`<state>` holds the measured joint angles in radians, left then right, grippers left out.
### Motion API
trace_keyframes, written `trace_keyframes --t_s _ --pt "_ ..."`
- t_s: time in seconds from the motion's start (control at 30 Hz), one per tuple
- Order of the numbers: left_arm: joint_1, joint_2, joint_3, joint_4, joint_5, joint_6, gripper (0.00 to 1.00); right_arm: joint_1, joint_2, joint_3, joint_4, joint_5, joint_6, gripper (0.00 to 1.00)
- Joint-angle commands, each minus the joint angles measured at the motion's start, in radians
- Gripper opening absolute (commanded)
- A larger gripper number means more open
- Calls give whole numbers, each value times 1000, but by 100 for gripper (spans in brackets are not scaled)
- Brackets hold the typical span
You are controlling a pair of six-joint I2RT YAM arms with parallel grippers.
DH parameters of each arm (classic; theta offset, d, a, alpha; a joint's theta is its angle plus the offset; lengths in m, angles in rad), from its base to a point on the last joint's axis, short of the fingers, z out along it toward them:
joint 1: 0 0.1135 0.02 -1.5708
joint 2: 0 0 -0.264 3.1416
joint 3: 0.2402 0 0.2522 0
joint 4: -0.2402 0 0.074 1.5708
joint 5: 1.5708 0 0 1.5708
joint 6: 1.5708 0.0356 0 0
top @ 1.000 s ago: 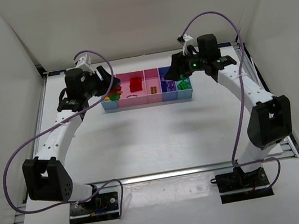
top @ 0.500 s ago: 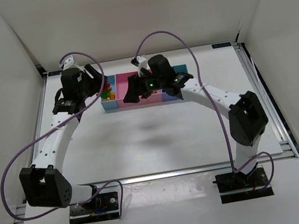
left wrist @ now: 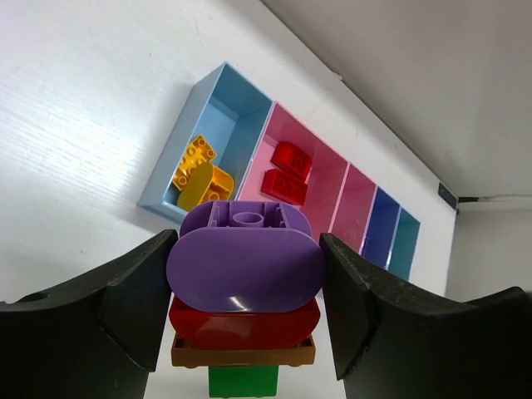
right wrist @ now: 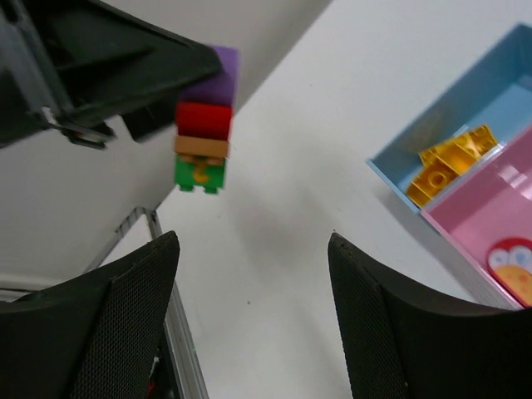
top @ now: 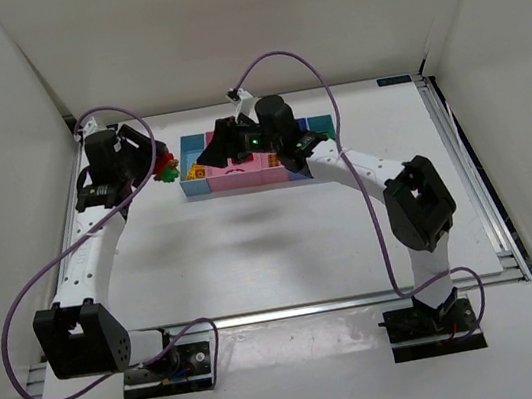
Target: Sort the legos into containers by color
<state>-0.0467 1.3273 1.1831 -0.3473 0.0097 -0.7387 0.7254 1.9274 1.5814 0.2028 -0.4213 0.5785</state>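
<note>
Just off the tray's (left wrist: 178, 143) light-blue end, the left gripper (top: 146, 164) is clamped on the purple top of a four-brick stack (left wrist: 244, 274): purple, red, orange, green. The right gripper (right wrist: 249, 249) hangs near it, jaws apart and empty. To split the stack cleanly, it should probably square up on the green bottom brick (right wrist: 200, 174), close on its flat sides, then peel it off rather than yank.

tray (top: 191, 190) middle: hidden under right arm (top: 352, 166) | brick stack (left wrist: 244, 270): green base cut off by bottom edge
</note>
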Motion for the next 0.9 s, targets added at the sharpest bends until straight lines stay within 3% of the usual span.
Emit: trace_keyframes --t_s 0.0,0.4,0.53,0.87 --pt "31 -39 -16 -10 67 -100 15 25 30 69 200 -86 47 76" --pt "57 -42 -20 -4 95 -137 15 100 136 178 247 -244 46 77" --pt "64 -48 -28 -1 102 -140 15 112 166 250 123 -212 34 79" --pt "79 -73 -51 -10 114 -131 15 111 121 233 -2 -65 -77 79"
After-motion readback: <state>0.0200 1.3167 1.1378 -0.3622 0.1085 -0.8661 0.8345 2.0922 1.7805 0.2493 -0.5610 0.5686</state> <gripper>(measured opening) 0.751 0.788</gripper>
